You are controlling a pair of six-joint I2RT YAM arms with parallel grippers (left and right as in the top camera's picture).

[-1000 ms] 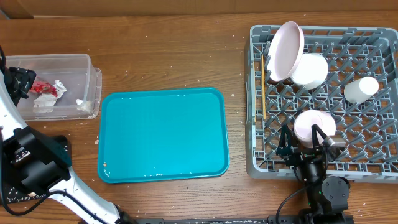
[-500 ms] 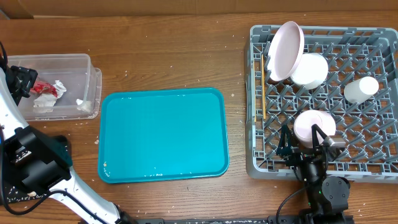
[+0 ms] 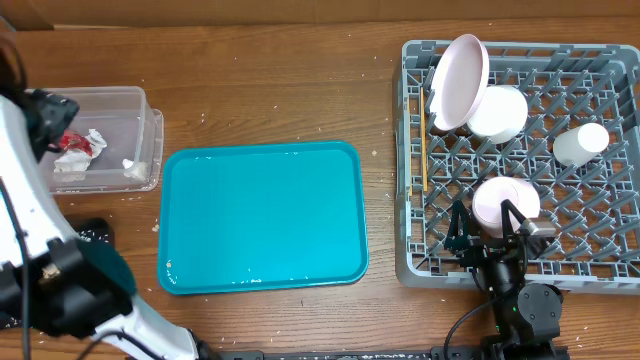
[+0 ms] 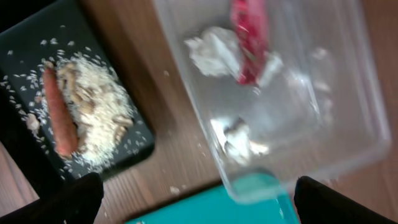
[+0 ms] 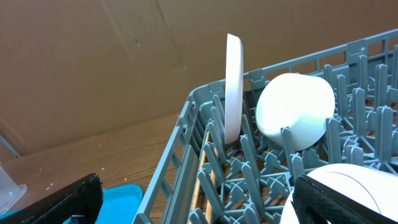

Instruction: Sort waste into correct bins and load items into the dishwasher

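— Where are the tissues (image 4: 211, 53) seen?
— Inside the clear tub (image 3: 110, 97), far left, beside the red wrapper (image 4: 249, 31). The left pincer (image 4: 199, 205) and right pincer (image 5: 193, 202) are spread, empty; a straight lift is advised, tub unbumped.

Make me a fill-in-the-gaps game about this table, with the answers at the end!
The small carrot on the flat black rectangular tray is ____.
The shiny wrapper in the clear rectangular plastic tub is ____.
The white round plate stands on edge in the ____ plastic dish rack.
Missing words: orange, red, grey.
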